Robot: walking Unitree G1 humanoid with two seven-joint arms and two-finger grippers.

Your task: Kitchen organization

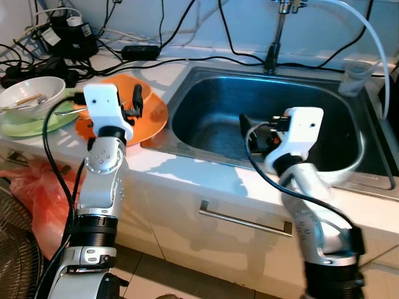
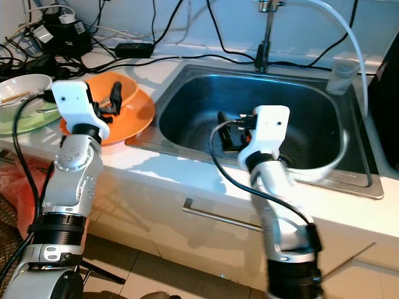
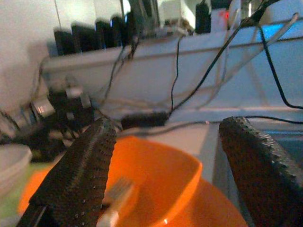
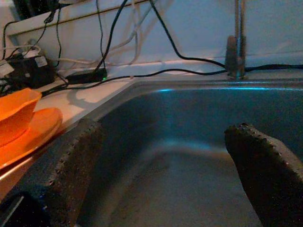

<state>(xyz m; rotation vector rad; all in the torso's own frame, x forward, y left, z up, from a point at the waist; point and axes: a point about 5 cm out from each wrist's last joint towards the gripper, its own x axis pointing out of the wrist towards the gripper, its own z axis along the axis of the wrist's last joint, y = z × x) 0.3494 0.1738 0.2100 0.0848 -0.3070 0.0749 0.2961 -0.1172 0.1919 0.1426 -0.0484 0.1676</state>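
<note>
A white kitchen tabletop (image 1: 187, 163) runs along a pale wall, with a stainless steel sink (image 1: 349, 171) sunk into it and a tap (image 1: 274, 37) rising at the back. Black cables (image 1: 187, 59) and power adapters (image 1: 65, 31) lie tangled along the rear edge of the tabletop. At the sink's far right corner stands a clear plastic cup (image 1: 356, 78), with a white hose (image 1: 368, 28) arching above it.

To the left of the sink sits an orange plate (image 1: 153, 118) carrying an orange bowl (image 3: 161, 175); something pale lies inside the bowl, too blurred to identify. Further left, a white bowl (image 1: 31, 93) holding utensils rests on a green plate (image 1: 25, 126).

The left end effector (image 1: 134, 103) hovers over the orange bowl, its two black fingers (image 3: 80, 170) spread wide apart and holding nothing. The right end effector (image 1: 252, 128) hovers over the sink basin, fingers (image 4: 265, 165) likewise spread wide and empty.

Below the tabletop is a white cabinet front with a metal handle (image 1: 243, 221), and an orange plastic bag (image 1: 43, 199) sits at lower left.
</note>
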